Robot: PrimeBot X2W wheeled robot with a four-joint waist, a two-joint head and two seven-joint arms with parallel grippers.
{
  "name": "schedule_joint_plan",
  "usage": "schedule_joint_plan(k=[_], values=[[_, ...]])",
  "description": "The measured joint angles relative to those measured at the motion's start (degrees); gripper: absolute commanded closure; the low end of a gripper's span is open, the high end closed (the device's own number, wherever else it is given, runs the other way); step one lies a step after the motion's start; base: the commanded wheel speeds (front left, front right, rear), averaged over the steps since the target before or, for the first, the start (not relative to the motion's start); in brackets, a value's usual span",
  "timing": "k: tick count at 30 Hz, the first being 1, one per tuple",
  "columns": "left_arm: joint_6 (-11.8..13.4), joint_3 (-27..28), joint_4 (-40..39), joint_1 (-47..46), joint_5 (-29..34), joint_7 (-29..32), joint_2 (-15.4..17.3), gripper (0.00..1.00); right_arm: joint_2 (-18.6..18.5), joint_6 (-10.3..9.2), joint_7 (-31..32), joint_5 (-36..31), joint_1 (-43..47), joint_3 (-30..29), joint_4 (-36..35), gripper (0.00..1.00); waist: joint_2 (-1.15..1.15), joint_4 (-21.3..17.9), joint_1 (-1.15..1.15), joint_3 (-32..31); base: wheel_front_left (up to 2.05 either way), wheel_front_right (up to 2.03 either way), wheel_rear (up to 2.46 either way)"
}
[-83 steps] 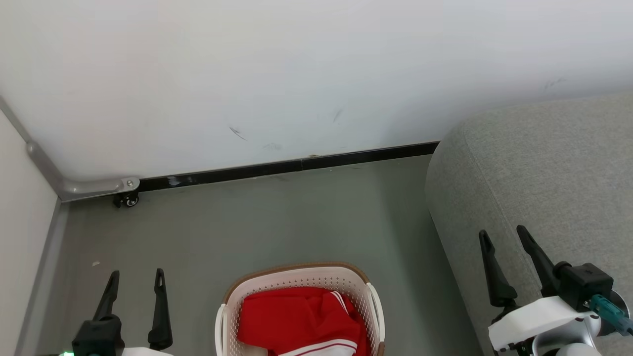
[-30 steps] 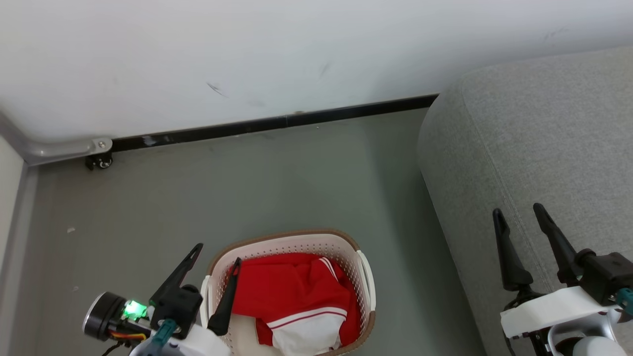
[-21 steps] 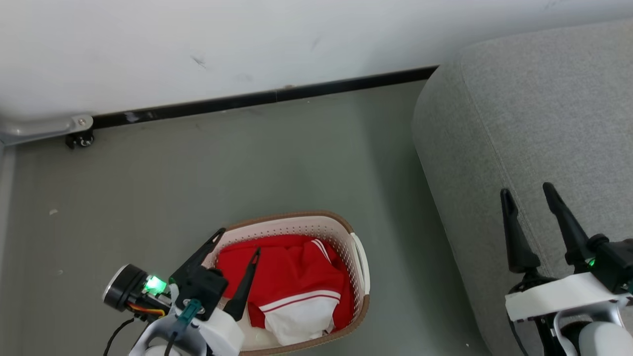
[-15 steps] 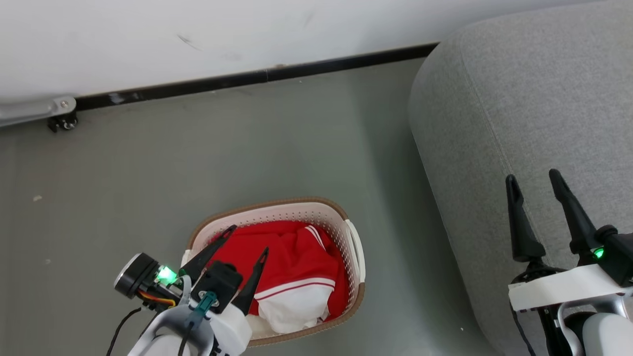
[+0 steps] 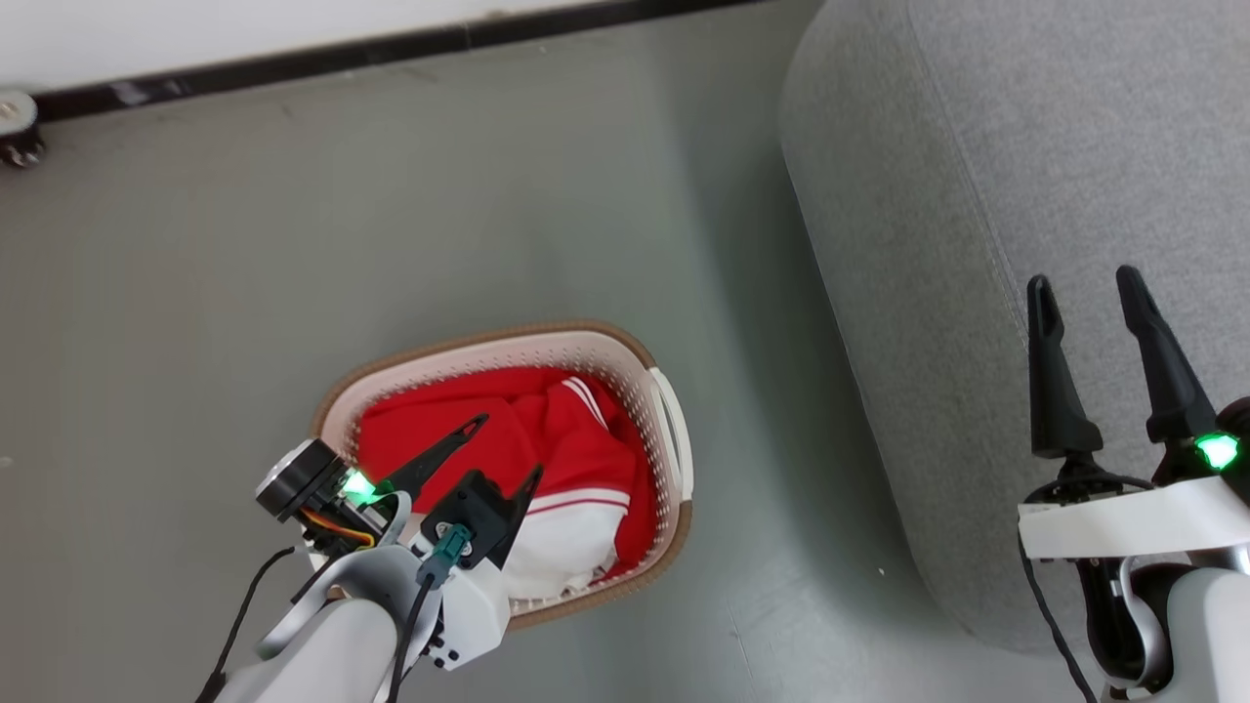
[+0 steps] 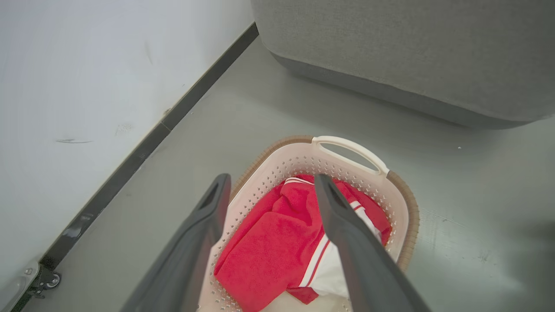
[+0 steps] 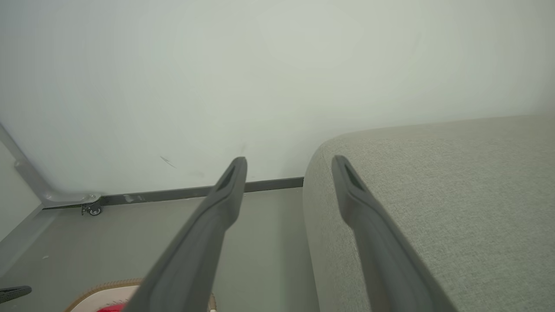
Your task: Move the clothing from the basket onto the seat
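Observation:
The cream-white basket (image 5: 674,439) with a brown rim stands on the grey floor, left of the seat (image 5: 977,176). Red clothing (image 5: 576,444) with white stripe trim lies bunched inside it. My left gripper (image 5: 510,445) hangs open well above the clothing, its fingers apart and gripping nothing. From the left wrist, the open left gripper (image 6: 272,177) frames the clothing (image 6: 269,234) and the basket (image 6: 403,199), with the seat (image 6: 390,52) beyond. My right gripper (image 5: 1082,278) is open and empty over the seat's edge. The right wrist view shows the right gripper (image 7: 289,159) beside the seat (image 7: 455,182).
A white wall with a black baseboard (image 5: 293,59) runs along the far side. A small caster wheel (image 5: 20,146) sits at the far left by the wall. Bare grey floor (image 5: 244,244) surrounds the basket and separates it from the seat.
The head camera has tilted down, shifting the whole picture. My left gripper swung from the lower left to over the basket's clothing, still open. The right gripper keeps its open pose over the seat.

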Motion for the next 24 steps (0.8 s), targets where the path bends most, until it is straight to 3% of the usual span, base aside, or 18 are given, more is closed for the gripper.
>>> schedule_joint_plan(k=[24], values=[[-1.01, -4.39, 12.87, -10.40, 7.49, 0.62, 0.97, 0.00, -0.01, 0.00, -3.70, 3.24, -6.76, 2.50, 0.27, 0.00, 0.00, -4.80, 0.01, 12.41, 0.00, 0.00, 0.00]])
